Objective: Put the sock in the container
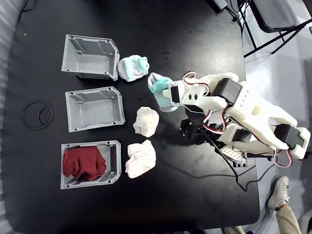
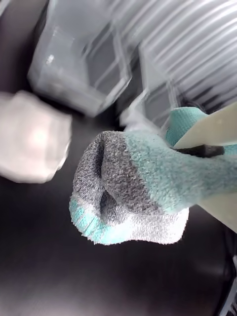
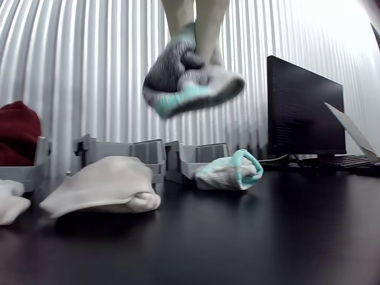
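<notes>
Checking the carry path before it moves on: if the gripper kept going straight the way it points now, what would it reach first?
Probably the other mint sock. In the fixed view the gripper, shut on the sock, points left toward it, with the container beyond. Held high, it might pass over.

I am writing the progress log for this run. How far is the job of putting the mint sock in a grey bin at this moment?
Done: the sock is picked up; the gripper holds it high above the black table, as the other view shows. In hand: carrying it; in the fixed view it hangs right of the top container, not over it. Left: move over a bin and release. A second mint sock lies beside that bin.
</notes>
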Controlling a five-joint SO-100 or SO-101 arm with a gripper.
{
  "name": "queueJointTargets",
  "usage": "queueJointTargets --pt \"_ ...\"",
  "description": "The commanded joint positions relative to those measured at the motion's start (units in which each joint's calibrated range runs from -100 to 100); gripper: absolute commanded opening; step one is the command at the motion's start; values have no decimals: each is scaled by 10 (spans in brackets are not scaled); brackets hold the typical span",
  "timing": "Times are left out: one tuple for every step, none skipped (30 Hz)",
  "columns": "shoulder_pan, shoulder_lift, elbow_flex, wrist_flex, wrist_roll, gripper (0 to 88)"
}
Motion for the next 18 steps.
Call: queueJointTargets --pt "-22 34 -92 -4 -20 14" --pt "-31 52 -114 -4 -27 14" --pt "-41 71 -136 -4 -33 14" --pt "-53 91 -160 -4 -39 14" --pt "-63 110 -188 -4 -45 14" --pt "-73 129 -215 -4 -51 14" --pt "-82 148 -243 -4 -55 14" --pt "-91 167 -272 -4 -59 14" --pt "-100 187 -302 -4 -63 14" --pt "-108 206 -331 -4 -67 14" --pt "-117 224 -361 -4 -68 14" --pt "-125 244 -391 -5 -70 14" --pt "-132 264 -418 -5 -70 14" --pt "-140 283 -446 -6 -70 14" --pt "-147 303 -477 -6 -70 14" --pt "-152 323 -508 -8 -70 14" --pt "-156 344 -539 -10 -71 14" --pt "-158 365 -572 -11 -76 14"
